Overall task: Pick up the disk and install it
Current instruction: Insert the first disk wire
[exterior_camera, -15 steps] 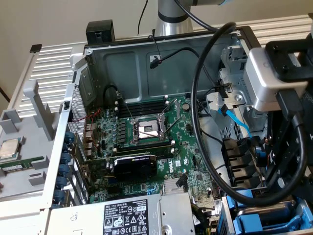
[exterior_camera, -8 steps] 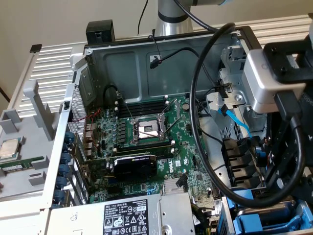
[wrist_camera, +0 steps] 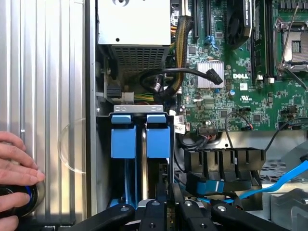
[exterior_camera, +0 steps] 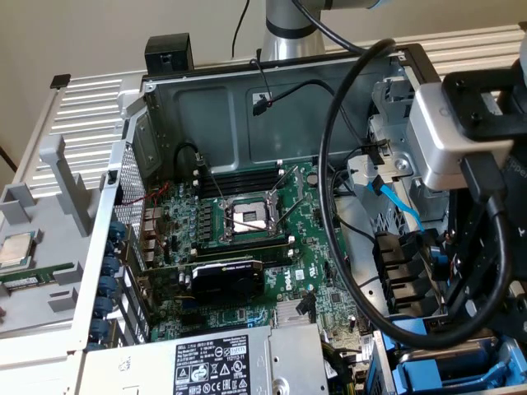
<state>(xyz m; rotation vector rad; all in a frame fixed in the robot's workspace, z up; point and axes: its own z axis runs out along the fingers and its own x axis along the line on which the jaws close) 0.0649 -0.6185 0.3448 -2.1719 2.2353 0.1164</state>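
- Hovering just short of the bay [wrist_camera: 142, 109], the gripper [wrist_camera: 168, 190] is pointing into the open case [exterior_camera: 247, 90]. Its jaws are standing drawn almost together, a stance suiting a thin edge rather than a broad face. Whether anything is being pinched between them I cannot tell.
- Two blue carriers [wrist_camera: 122, 139] are standing side by side in the bay, just ahead of the gripper. Their tabs are facing the opening, probably so each can be reached and pushed from the gripper's side.
- The disk [wrist_camera: 159, 142] is, by my judgement, sitting in the carrier most nearly in line with the gripper. Only blue plastic is showing there and the metal body is hidden, so I am not claiming how deep it is seated.
- A light blue cable [wrist_camera: 284, 180] is lying near the gripper, off to one side of the bay. It is trailing clear of the two slots and so is not blocking them.
- The power supply [wrist_camera: 134, 21] is sitting beyond the bay, farther from the gripper, with the motherboard [wrist_camera: 231, 72] beside it. Both are lying outside the gripper's line.
- A hand [wrist_camera: 14, 168] is resting on a round black knob [wrist_camera: 17, 199] outside the case wall, well apart from the gripper — likely being kept there to control or halt the arm.
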